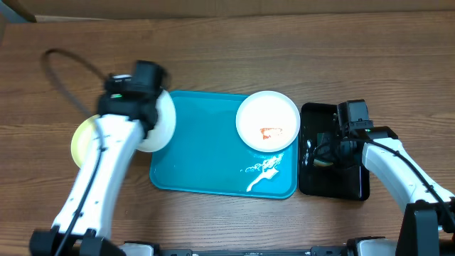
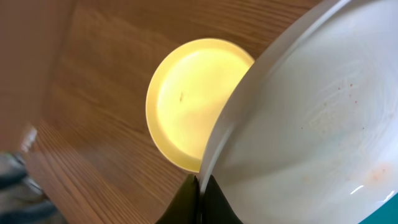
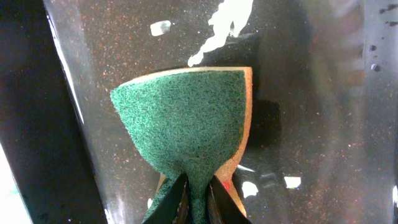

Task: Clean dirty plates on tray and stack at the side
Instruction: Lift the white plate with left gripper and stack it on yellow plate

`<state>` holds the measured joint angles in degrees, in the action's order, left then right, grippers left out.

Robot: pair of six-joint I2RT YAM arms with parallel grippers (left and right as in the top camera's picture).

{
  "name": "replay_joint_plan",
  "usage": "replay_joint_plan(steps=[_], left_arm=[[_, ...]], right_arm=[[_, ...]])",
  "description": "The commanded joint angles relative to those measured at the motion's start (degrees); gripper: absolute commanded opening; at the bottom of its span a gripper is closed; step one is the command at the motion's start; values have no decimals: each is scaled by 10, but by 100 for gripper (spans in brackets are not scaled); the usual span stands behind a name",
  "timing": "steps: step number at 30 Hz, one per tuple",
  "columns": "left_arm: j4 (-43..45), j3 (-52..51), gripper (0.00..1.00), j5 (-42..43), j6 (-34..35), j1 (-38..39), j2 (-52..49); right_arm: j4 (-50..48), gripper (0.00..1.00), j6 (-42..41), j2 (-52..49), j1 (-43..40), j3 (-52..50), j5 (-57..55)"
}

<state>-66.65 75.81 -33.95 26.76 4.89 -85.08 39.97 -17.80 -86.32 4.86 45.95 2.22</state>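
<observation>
The turquoise tray (image 1: 199,153) lies at the table's middle. A white plate (image 1: 267,121) with an orange-red smear sits in its far right corner. My left gripper (image 2: 200,190) is shut on the rim of a second white plate (image 2: 311,118), held tilted over the tray's left edge; it also shows in the overhead view (image 1: 162,121). The pale yellow-green plate (image 2: 193,99) lies on the wood left of the tray, partly under my arm in the overhead view (image 1: 82,139). My right gripper (image 3: 198,193) is shut on a green sponge (image 3: 186,118) over the black tray.
A black tray (image 1: 333,153) stands right of the turquoise tray, wet, with white foam specks (image 3: 224,25). White foam (image 1: 263,172) lies on the turquoise tray's near right part. A black cable (image 1: 64,71) loops at the far left.
</observation>
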Motion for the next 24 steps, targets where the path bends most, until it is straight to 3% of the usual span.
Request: replay_joint_plan(steps=[1, 5, 12, 22, 24], left_arm=[[-3, 12, 4, 101, -13, -84, 36], [-4, 12, 4, 181, -28, -196, 27], [30, 12, 4, 241, -28, -339, -20], [80, 12, 4, 262, -26, -391, -101], [83, 12, 11, 267, -26, -391, -110]], right_arm=[[-6, 11, -2, 1, -1, 1, 4], [-6, 11, -2, 1, -1, 1, 4], [-4, 11, -2, 1, -1, 1, 4], [-1, 13, -2, 1, -1, 1, 19], [-2, 13, -2, 1, -1, 1, 19]])
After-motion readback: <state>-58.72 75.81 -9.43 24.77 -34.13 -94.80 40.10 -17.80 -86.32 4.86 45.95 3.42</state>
